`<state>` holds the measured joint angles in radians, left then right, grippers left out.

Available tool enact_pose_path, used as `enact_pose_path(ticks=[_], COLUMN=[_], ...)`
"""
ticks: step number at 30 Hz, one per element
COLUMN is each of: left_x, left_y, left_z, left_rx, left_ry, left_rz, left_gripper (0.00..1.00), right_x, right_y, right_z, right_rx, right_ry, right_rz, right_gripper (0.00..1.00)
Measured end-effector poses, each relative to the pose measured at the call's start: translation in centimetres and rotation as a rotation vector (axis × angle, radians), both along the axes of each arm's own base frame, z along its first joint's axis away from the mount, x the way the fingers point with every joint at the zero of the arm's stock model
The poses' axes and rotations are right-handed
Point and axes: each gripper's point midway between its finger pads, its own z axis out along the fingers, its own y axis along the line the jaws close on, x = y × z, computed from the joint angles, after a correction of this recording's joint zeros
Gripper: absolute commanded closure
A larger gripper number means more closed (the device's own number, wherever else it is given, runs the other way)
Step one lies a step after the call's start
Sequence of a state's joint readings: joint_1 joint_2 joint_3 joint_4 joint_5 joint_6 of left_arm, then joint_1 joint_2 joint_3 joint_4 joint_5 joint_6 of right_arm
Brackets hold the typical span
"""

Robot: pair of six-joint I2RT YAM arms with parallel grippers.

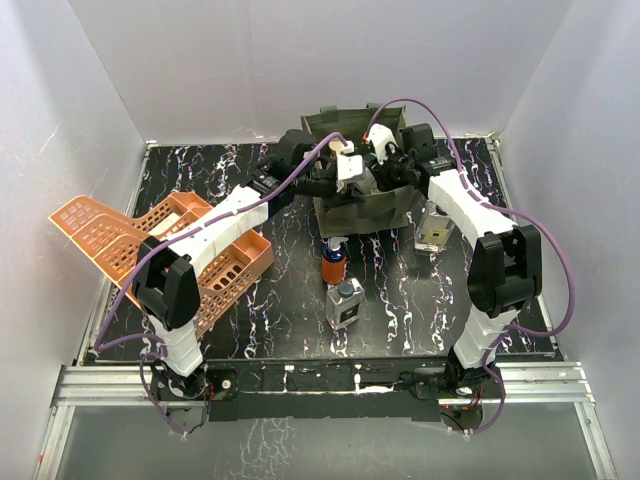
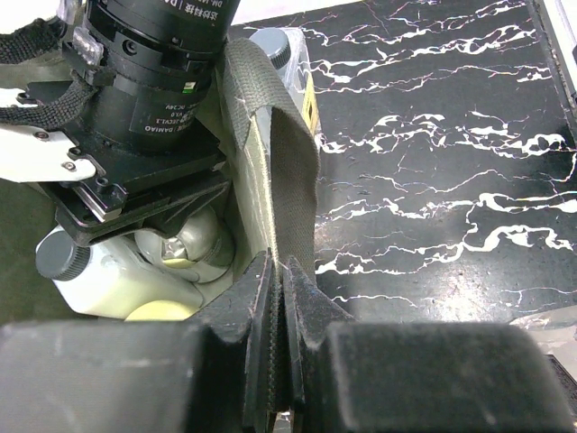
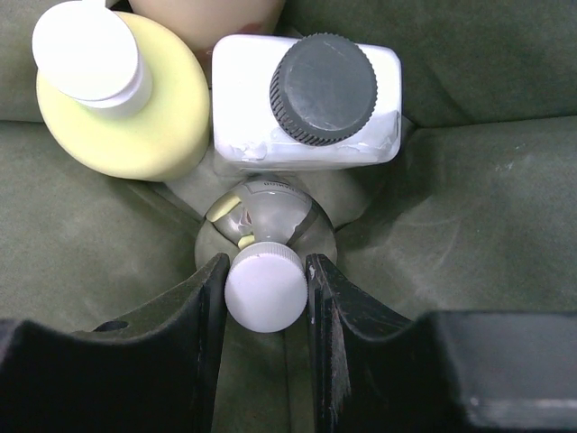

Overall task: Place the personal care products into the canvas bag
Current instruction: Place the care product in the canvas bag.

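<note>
The olive canvas bag (image 1: pixel 388 208) stands at the back centre. My left gripper (image 1: pixel 322 188) is shut on its near wall; the left wrist view shows the jaws (image 2: pixel 279 280) pinching the fabric edge (image 2: pixel 293 180). My right gripper (image 1: pixel 386 182) reaches down into the bag, and its fingers (image 3: pixel 266 271) hold the white cap of a clear round bottle (image 3: pixel 266 287). Inside lie a yellow-green pump bottle (image 3: pixel 117 99), a white bottle with a dark cap (image 3: pixel 306 104) and a tan one (image 3: pixel 203 11). On the table stand an orange bottle with a blue top (image 1: pixel 333 264), a square clear bottle (image 1: pixel 345 303) and another clear bottle (image 1: pixel 433 228).
Two orange lattice baskets (image 1: pixel 120 240) lie at the left, under my left arm. The black marble table (image 1: pixel 400 310) ends at white walls on three sides. My right arm's wrist housing (image 2: pixel 153 90) fills the bag's opening in the left wrist view.
</note>
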<state>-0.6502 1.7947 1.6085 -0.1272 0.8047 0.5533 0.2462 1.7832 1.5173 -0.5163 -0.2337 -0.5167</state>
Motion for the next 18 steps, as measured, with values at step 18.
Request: enact_pose_path(ticks=[18], left_x=[-0.4], left_y=[0.1], left_z=[-1.0], left_rx=[0.017], left_ry=[-0.054], left_rz=[-0.053], left_gripper=[1.0], right_x=[-0.3], right_y=[0.6], right_z=[0.7], right_rx=[0.028], right_ry=[0.086], right_rz=[0.017], right_gripper=[0.42])
